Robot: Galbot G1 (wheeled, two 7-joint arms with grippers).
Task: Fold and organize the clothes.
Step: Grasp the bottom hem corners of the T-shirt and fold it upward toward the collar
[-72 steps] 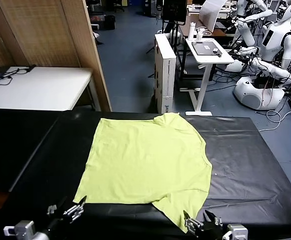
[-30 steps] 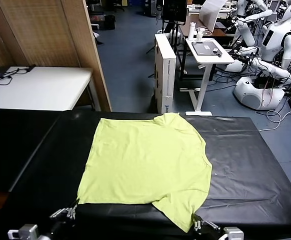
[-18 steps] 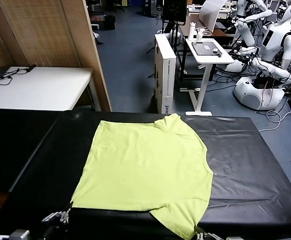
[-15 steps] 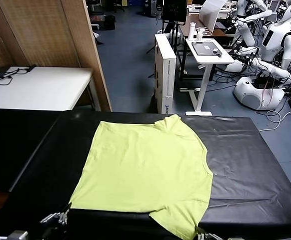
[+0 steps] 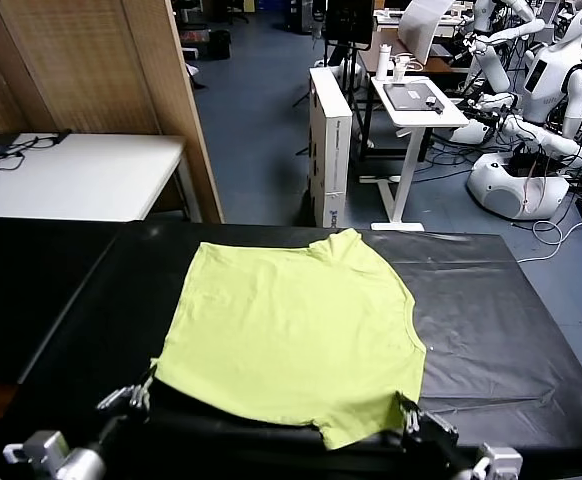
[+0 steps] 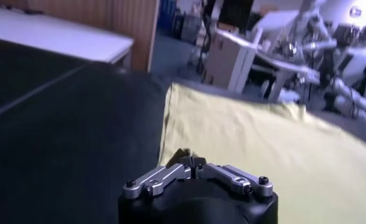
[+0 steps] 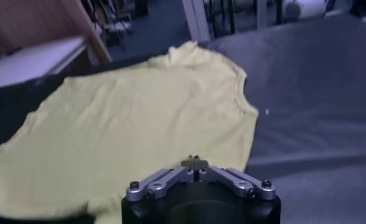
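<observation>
The clothes, one lime yellow-green T-shirt (image 5: 291, 325), lie spread on the black table (image 5: 491, 330), collar toward the right. My left gripper (image 5: 141, 393) is shut on the shirt's near left corner. My right gripper (image 5: 407, 412) is shut on the near sleeve. Both corners are raised off the table, with a dark shadow under the near edge. In the left wrist view the left gripper (image 6: 194, 163) pinches a small fold of the T-shirt (image 6: 262, 140). In the right wrist view the right gripper (image 7: 195, 161) is closed at the edge of the T-shirt (image 7: 140, 115).
A white table (image 5: 71, 175) and a wooden partition (image 5: 101, 70) stand beyond the far left. A tall white box (image 5: 331, 140), a small white desk (image 5: 416, 100) and other white robots (image 5: 531, 110) fill the back right. Bare black cloth lies on both sides of the shirt.
Both grippers first drew the shirt's near edge toward me. Now they have risen and moved forward, lifting the near edge off the table.
</observation>
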